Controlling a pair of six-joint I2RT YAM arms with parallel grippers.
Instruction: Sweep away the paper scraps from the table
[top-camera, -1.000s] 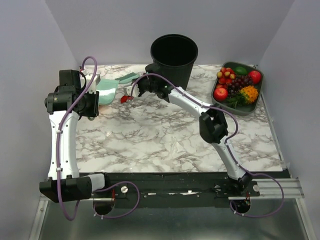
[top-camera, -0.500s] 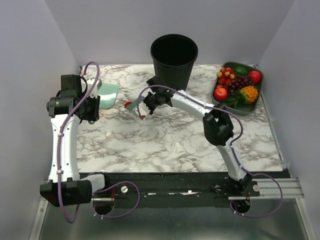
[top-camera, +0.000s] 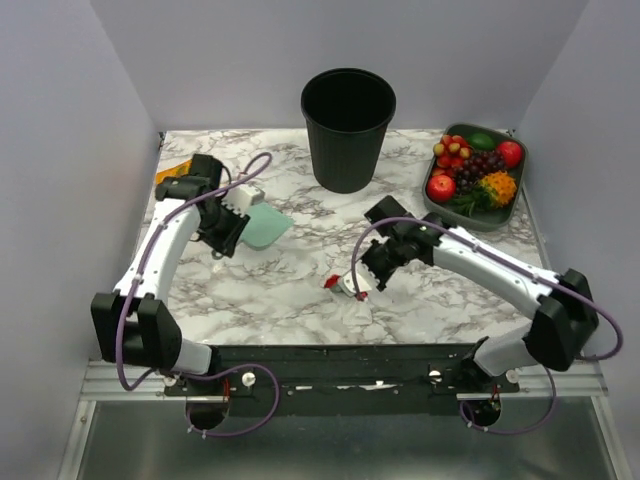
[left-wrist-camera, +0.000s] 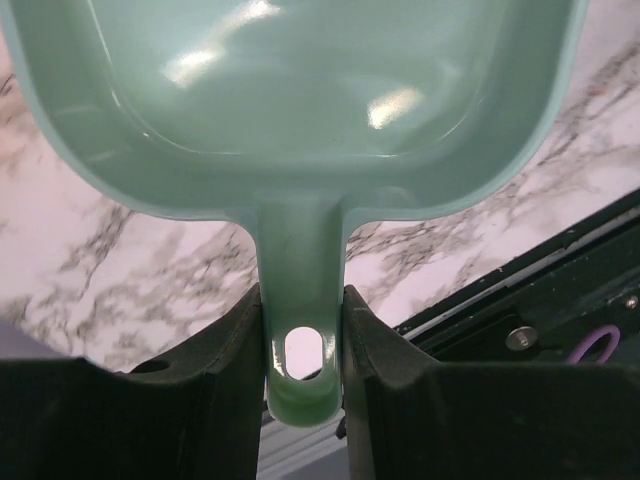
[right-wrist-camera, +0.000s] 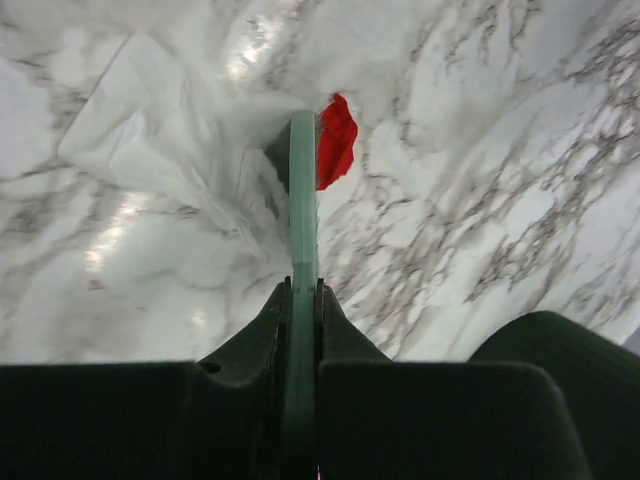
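Left hand (left-wrist-camera: 303, 335) was part-closed, clamped on the handle of the teal dustpan (left-wrist-camera: 300, 100), at the left side of the counter (top-camera: 270, 280). Right hand (right-wrist-camera: 302, 290) was pinched tight on a thin green brush (right-wrist-camera: 303, 200). One red paper scrap (right-wrist-camera: 336, 140) lay against the brush tip, near the counter's middle front.

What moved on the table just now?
The right fingers dragged the thin green tool and a red scrap from the back left toward the front middle. The left fingers carried the dustpan right and nearer. Grips, bin and fruit tray stayed the same.
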